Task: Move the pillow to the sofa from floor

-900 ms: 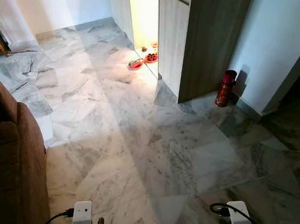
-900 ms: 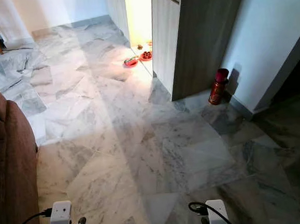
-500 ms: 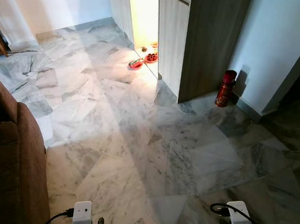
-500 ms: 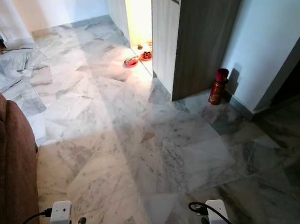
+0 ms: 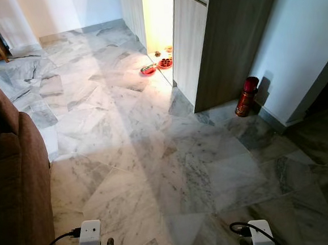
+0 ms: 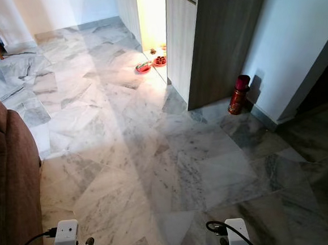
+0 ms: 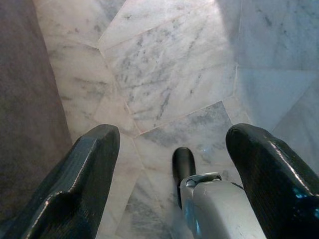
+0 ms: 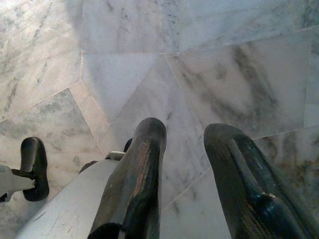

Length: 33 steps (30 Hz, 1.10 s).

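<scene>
I find the sofa [image 5: 12, 185], brown, along my left side, its arm just beside the left gripper [image 7: 172, 174], whose fingers [image 7: 82, 184] are spread wide over marble floor [image 5: 155, 157]. The right gripper [image 8: 184, 164] hangs further from the sofa, fingers slightly parted, holding nothing. Well away from the sofa, a red extinguisher [image 5: 246, 96] (label unreadable) stands beside the wooden cabinet [image 5: 225, 38].

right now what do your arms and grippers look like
Each wrist ends in a white boxy housing with a black cable looping off it, left and right. The left gripper has two long, matte black, rounded fingers; the right gripper has the same, its black scuffed. Silver-grey limb shells show beneath them.
</scene>
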Motion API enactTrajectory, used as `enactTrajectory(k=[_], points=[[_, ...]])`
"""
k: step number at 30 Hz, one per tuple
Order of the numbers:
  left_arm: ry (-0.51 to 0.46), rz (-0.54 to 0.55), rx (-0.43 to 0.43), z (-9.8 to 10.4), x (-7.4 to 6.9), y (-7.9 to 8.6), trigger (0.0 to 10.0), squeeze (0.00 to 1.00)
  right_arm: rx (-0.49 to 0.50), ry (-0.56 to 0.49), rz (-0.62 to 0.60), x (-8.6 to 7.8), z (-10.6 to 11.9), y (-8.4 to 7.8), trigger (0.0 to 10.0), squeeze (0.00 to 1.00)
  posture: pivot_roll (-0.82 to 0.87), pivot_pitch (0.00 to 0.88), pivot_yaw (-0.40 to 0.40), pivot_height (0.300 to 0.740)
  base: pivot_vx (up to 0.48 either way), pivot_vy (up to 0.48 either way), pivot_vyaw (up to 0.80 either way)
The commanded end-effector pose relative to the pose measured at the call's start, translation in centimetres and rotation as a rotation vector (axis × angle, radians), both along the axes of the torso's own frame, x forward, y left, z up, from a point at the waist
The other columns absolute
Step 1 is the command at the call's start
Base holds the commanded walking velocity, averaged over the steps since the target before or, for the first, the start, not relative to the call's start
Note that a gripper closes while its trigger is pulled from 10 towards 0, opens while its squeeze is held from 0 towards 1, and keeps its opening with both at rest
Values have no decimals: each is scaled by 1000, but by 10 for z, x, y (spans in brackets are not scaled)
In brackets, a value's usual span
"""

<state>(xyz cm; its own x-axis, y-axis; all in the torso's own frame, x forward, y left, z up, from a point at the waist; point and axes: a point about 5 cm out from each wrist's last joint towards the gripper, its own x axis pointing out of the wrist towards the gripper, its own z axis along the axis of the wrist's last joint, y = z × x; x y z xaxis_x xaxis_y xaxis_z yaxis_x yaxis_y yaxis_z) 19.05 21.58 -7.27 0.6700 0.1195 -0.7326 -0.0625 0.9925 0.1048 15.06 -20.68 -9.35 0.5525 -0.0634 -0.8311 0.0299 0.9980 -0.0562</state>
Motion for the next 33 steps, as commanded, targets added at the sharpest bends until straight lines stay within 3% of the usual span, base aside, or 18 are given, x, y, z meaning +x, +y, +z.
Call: enactTrajectory(k=[1, 11, 18, 33], points=[[99, -32, -28, -10, -13, -10, 10000, 0, 131, -84, -98, 30, 10, 14, 10000, 0, -38, 50, -45, 740, 0, 0, 0], [116, -56, -46, -11, -13, -12, 10000, 0, 147, -67, -113, 27, 8, 20, 10000, 0, -27, 39, -39, 740, 0, 0, 0], [128, -132, -8, -11, -13, -12, 10000, 0, 138, -69, -158, 26, 8, 14, 10000, 0, -12, 38, -24, 740, 0, 0, 0], [134, -129, -3, -12, -14, -13, 10000, 0, 140, -60, -152, 25, 7, 18, 10000, 0, -14, 41, -18, 740, 0, 0, 0]])
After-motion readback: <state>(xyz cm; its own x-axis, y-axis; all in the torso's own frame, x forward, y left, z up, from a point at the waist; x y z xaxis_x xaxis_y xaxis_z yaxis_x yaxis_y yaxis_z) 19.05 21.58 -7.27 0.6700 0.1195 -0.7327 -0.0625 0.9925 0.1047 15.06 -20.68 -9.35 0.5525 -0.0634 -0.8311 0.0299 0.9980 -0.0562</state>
